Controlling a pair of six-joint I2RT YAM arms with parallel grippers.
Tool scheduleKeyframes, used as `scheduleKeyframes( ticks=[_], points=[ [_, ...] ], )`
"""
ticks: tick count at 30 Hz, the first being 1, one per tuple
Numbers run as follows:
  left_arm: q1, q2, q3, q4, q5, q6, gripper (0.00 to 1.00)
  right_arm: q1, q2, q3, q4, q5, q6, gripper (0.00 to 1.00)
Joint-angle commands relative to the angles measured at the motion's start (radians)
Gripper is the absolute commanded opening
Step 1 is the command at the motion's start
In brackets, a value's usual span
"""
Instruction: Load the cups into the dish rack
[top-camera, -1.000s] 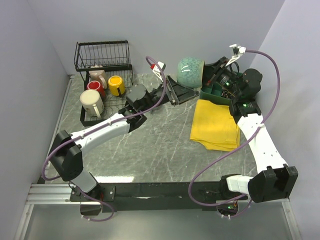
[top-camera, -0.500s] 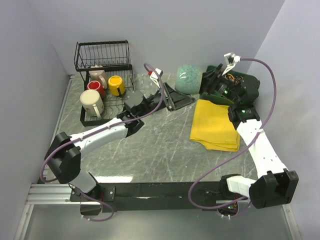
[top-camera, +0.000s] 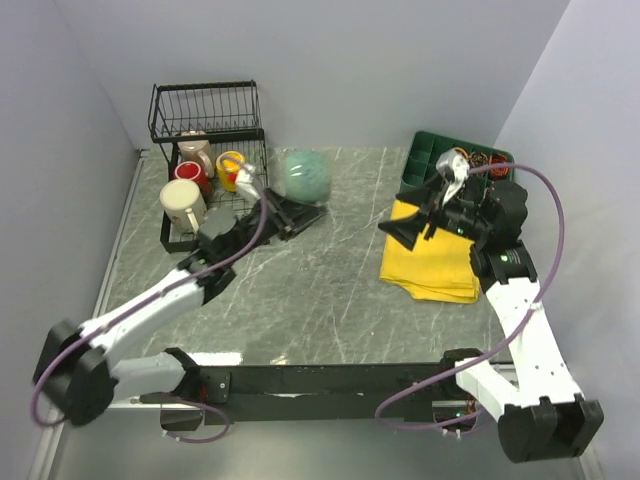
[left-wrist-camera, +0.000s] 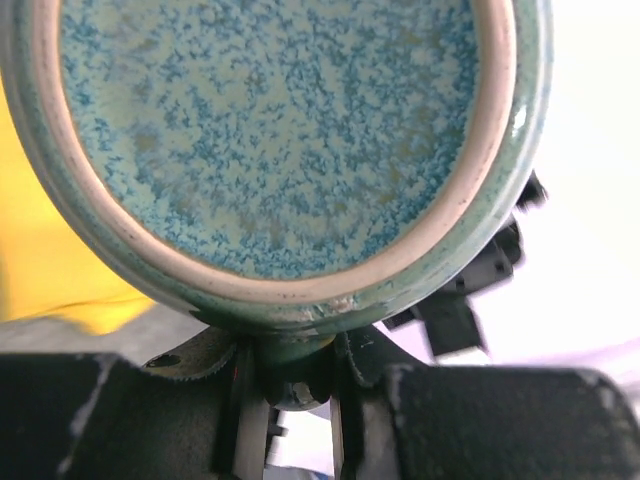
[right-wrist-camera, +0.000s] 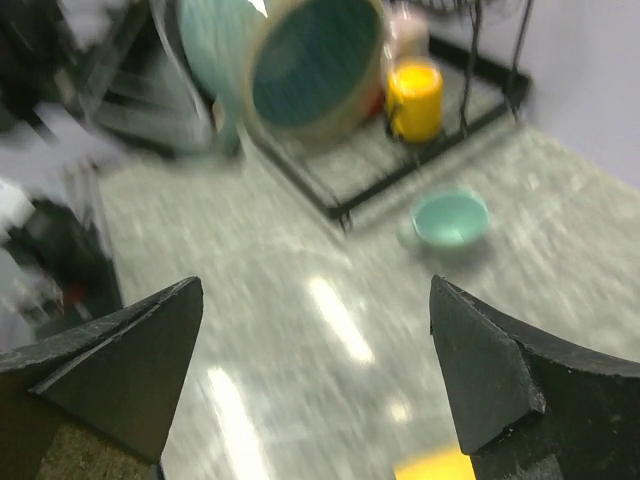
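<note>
Beside the dish rack (top-camera: 205, 112), left end effector (left-wrist-camera: 290, 398) gripping a teal mug (top-camera: 306, 177) — right end effector (right-wrist-camera: 315, 365) gaping, by yellow cloth (top-camera: 432, 262)

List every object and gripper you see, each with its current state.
left gripper: shut on held teal mug
right gripper: open, empty
held teal mug: airborne, tipped sideways
loose teal mug: on table, upright
yellow mug: in rack, upside down
red mug: in rack
cream mug: in rack
cloth: flat on table

A yellow cloth (top-camera: 430, 262) lies on the grey marbled table (top-camera: 320, 300) near a green compartment tray (top-camera: 437, 155).
</note>
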Motion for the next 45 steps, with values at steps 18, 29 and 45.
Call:
scheduleKeyframes(
  ticks=[18,29,45],
  points=[
    [0.419,-0.082,0.022,-0.532,-0.297,0.337,0.01,-0.275,0.018,-0.185,-0.329,-0.144,-0.425,1.00],
    [0.446,0.131,0.113,-0.518,-0.386,0.376,0.01,-0.313,-0.013,-0.202,-0.305,-0.167,-0.392,1.00],
    [0.447,0.380,0.277,-0.598,-0.524,0.364,0.01,-0.344,-0.013,-0.206,-0.291,-0.176,-0.373,1.00]
  ],
)
